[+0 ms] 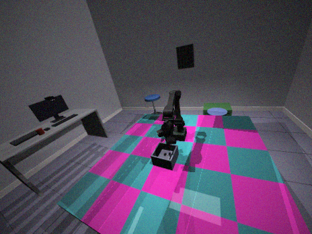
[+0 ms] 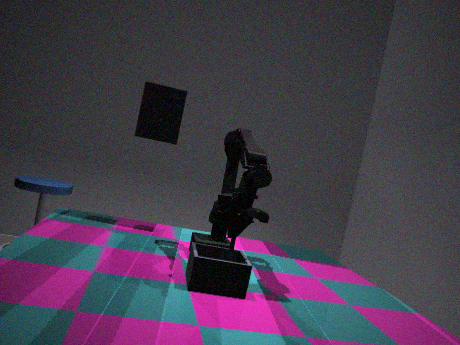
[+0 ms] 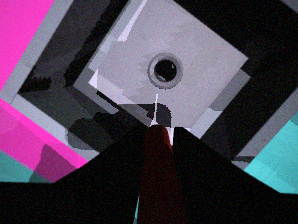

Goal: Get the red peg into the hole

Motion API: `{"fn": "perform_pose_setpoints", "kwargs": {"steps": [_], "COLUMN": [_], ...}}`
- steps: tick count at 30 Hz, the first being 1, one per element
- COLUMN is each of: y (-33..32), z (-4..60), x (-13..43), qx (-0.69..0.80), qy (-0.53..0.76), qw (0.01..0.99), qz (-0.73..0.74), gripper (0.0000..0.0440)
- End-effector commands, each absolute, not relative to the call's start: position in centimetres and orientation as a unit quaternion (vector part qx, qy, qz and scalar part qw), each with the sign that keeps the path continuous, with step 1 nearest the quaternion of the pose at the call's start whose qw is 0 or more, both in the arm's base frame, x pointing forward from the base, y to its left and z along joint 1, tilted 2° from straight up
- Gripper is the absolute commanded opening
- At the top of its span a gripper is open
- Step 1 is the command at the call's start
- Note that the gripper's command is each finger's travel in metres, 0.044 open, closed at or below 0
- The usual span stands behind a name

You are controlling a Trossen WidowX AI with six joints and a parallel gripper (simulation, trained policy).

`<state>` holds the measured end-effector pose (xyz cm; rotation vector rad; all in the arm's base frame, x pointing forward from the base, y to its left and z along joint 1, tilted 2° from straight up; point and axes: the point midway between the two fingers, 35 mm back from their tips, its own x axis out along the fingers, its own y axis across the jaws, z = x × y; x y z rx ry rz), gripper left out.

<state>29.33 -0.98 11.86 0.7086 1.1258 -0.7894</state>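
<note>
Fingers grip the red peg [image 3: 161,170], pointing downward.

arm [image 1: 173,109] [image 2: 254,154]: pretty much all black, guys | build: chunky blocky links, rounded joints | gripper [image 3: 159,135]: black too, fingers taper in like wedges | markings: too dark to tell
</note>
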Motion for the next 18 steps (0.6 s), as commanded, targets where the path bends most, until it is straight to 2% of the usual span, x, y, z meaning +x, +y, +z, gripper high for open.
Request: {"fn": "perform_pose_setpoints", "kwargs": {"steps": [1, 18], "y": [-1.9, -4.7], "z": [11.6, 7.7], "x": [30.0, 31.8], "qx": [0.327, 0.342], "qy": [0.507, 0.530], "qw": [0.712, 0.679], "qz": [-0.359, -0.375], "gripper": [0.0002, 0.0019]}}
